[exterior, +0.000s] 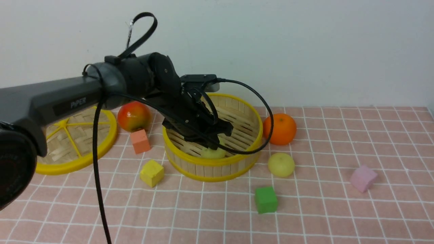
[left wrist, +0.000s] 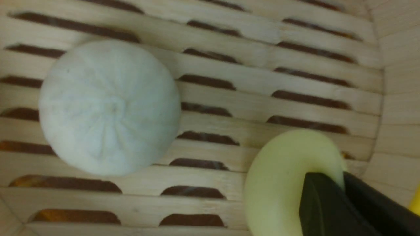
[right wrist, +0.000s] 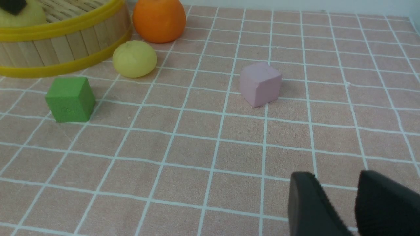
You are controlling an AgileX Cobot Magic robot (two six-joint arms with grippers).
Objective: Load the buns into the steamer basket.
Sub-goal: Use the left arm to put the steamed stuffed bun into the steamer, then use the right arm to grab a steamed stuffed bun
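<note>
Buns number three, and two already lie inside the steamer basket (exterior: 203, 167), which stands toward the far edge of the table (exterior: 339, 210). The off-white bun (left wrist: 110, 108) is on the slatted floor. A pale yellow-green bun (exterior: 213, 153) sits just inside the wall facing the near edge, with the left fingers (exterior: 214, 144) down against it (whether they clamp it or only touch it, I cannot tell).

The third bun (exterior: 281, 164) is outside, on the table just beside the basket wall on the side toward the right edge, and closer to the near edge than the orange (exterior: 279, 128). It is round, so no axis matters for the grasp.

The right fingers (right wrist: 311, 206) hang parted and empty over the near right part of the table, well apart from that bun, which lies from them toward the far left corner. The left fingers look the nearer, one basket wall away, though I judge either arm could reach.
</note>
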